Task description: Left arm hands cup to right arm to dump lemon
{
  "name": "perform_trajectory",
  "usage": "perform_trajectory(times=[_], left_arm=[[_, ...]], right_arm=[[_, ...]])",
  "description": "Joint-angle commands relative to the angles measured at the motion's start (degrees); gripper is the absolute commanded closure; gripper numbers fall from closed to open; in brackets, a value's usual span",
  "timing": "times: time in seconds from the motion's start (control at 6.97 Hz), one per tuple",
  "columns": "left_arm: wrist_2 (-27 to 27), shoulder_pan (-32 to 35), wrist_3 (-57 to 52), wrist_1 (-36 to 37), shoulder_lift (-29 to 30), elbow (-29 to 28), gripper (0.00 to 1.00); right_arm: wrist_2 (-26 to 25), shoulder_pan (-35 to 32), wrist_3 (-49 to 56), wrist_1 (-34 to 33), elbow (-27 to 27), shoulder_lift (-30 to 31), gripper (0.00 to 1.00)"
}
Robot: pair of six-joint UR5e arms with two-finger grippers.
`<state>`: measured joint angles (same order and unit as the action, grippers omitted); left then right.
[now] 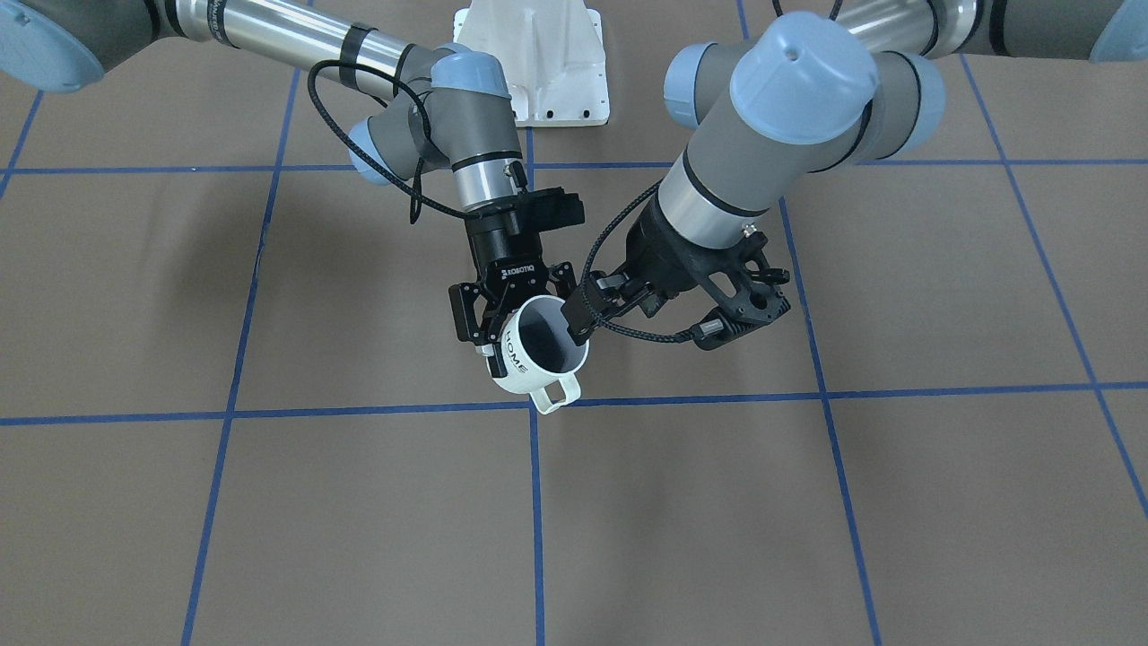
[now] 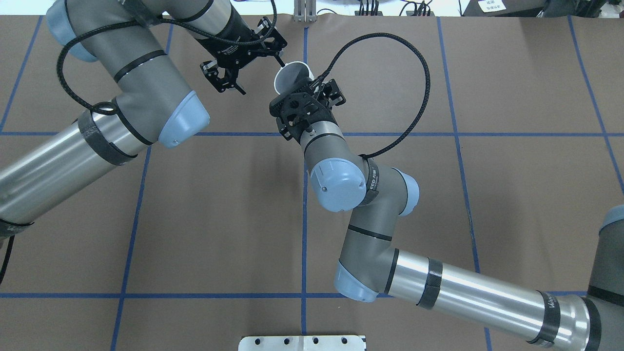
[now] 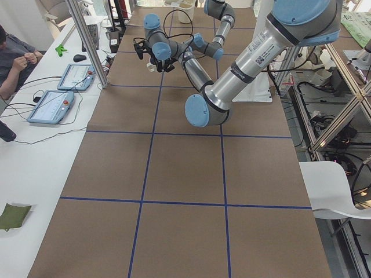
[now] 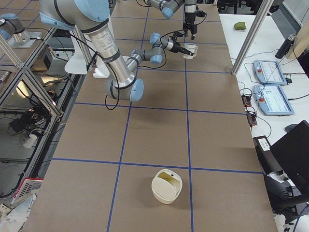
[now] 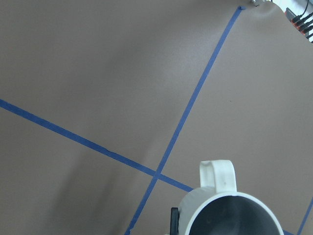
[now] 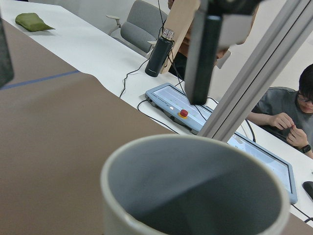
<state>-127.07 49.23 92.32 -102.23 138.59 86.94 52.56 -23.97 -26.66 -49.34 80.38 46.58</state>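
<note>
Glossy white ceramic-looking cup (image 1: 538,357); matt brown paper-like table (image 1: 717,520) cover.
</note>
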Motion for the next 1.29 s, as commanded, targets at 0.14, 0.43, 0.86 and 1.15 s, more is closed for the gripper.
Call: perform_trajectory(times=[0.14, 0.43, 0.86, 1.15], left_arm=[[0.06, -0.98, -0.74, -0.17, 0.01, -0.19, 0.14], [-0.02, -1.68, -3.89, -0.34, 0.19, -0.19, 0.6], [-0.02, -2.21, -3.91, -0.34, 0.19, -0.19, 0.6], [-0.02, -2.3, -3.91, -0.43, 0.28, -0.19, 0.6]], right_arm=[[-0.27, 0.41, -0.06, 0.12, 0.39, 0.18, 0.87], [-0.27, 0.32, -0.05, 0.13, 0.39, 0.35, 0.87], [-0.27, 0.32, -0.06, 0.13, 0.66, 0.35, 0.87], [-0.27, 0.32, 0.03, 0.13, 0.57, 0.27, 0.87]])
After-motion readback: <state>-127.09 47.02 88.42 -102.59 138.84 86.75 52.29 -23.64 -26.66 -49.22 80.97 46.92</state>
